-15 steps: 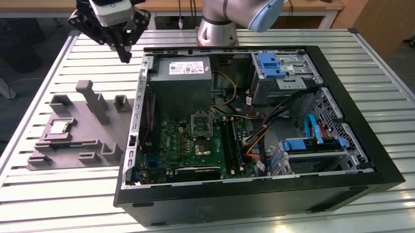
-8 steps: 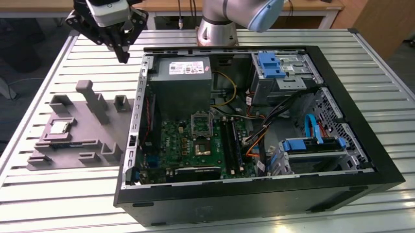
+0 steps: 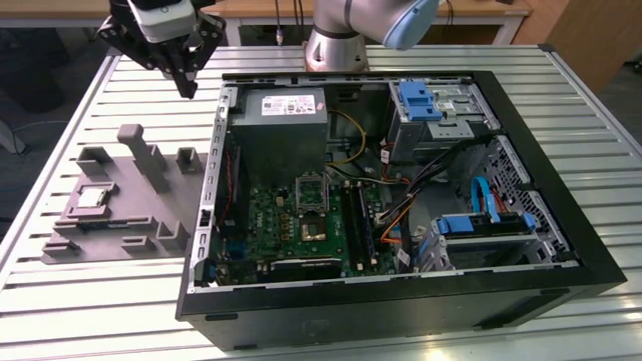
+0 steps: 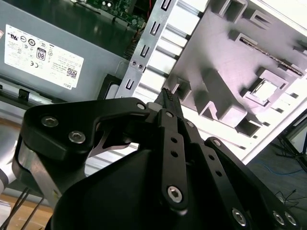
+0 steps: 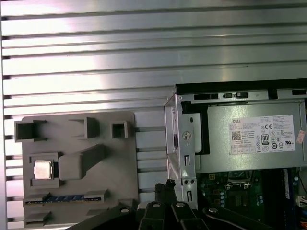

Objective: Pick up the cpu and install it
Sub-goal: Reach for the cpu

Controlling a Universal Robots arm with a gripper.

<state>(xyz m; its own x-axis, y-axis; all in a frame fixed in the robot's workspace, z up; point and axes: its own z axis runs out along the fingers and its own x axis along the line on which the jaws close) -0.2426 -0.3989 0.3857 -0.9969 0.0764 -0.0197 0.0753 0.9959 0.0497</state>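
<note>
The cpu (image 3: pixel 92 197) is a small square chip with a shiny metal top. It lies flat in a pocket of the grey moulded tray (image 3: pixel 125 209) on the exterior view's left, and also shows in the first wrist view (image 5: pixel 43 169) and the second wrist view (image 4: pixel 266 89). My gripper (image 3: pixel 186 93) hangs above the table beyond the tray, near the case's far left corner, well apart from the cpu. Its black fingers (image 4: pixel 167 96) meet at the tips, shut with nothing between them. The motherboard socket (image 3: pixel 309 190) lies open inside the case.
An open black computer case (image 3: pixel 549 150) fills the middle and the exterior view's right, holding a grey power supply (image 3: pixel 286 113), motherboard (image 3: pixel 291 229), cables and blue drive brackets (image 3: pixel 419 101). Upright blocks (image 3: pixel 146 154) rise from the tray. All rests on a slatted metal table (image 3: pixel 90 301).
</note>
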